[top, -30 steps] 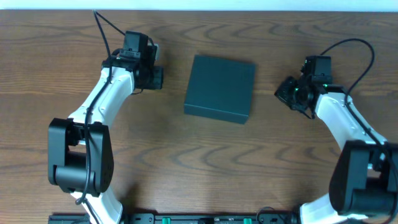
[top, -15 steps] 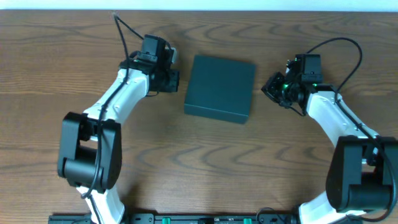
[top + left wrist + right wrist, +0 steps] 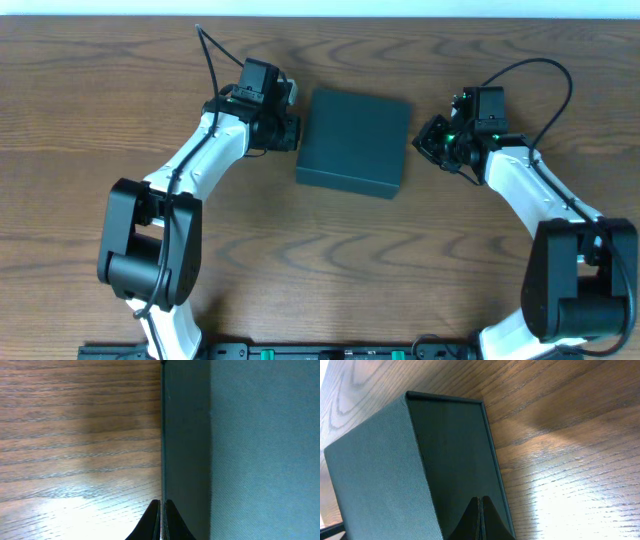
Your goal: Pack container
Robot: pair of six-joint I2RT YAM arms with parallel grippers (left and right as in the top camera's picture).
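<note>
The container point(image 3: 355, 140) is a dark teal square box, lid closed, lying flat at the middle back of the wooden table. My left gripper point(image 3: 293, 125) is shut and empty, its tips right at the box's left side wall; in the left wrist view the box point(image 3: 240, 445) fills the right half and the shut fingertips point(image 3: 162, 520) sit at its lower edge. My right gripper point(image 3: 422, 142) is shut and empty, close to the box's right side; in the right wrist view its tips point(image 3: 481, 522) point at the box's dark side wall point(image 3: 450, 455).
The wooden table point(image 3: 300, 260) surrounds the box. A pale strip runs along the table's far edge point(image 3: 320, 8). Black cables loop from both arms near the back.
Both arms have moved inward toward the box: the left gripper went right up to its left side, the right gripper went left toward its right side. The box has not moved.
</note>
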